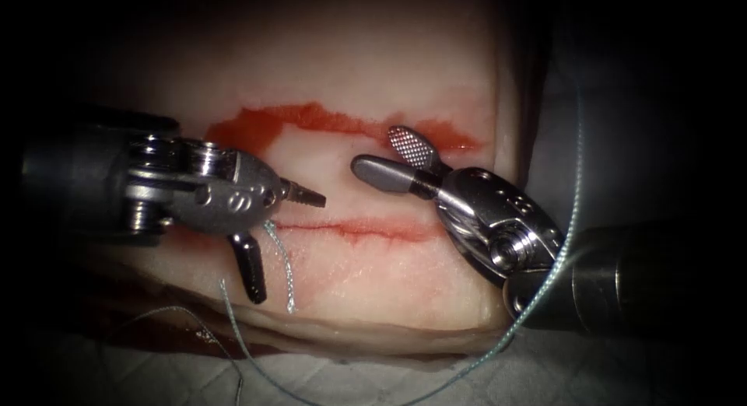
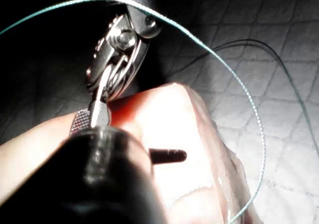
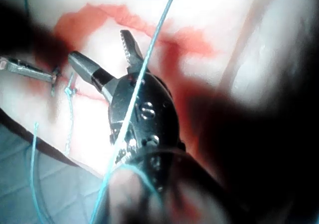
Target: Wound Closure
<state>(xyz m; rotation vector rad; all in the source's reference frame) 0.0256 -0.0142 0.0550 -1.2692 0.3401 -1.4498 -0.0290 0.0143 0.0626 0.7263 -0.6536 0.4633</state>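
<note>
Over the pale pork tissue (image 1: 373, 289), the silver left tool (image 1: 280, 227) and silver right tool (image 1: 393, 159) both gape empty at either end of the thin red cut (image 1: 350, 229), a short pale thread end (image 1: 282, 270) hanging from its left end.

Left arm's tool (image 1: 284, 227): a dark cylindrical shaft ending in a polished steel wrist with stacked pulley discs, small round pin holes and an embossed mark on its rounded housing, from which issue two short, dark, blunt-tipped jaws. Right arm's tool (image 1: 393, 159): a similar dark shaft and bright steel clevis bearing a threaded round screw head, engraved characters and small pin holes. One of its jaws shows a cross-hatched gripping face, the other a smooth grey rounded back.
</note>
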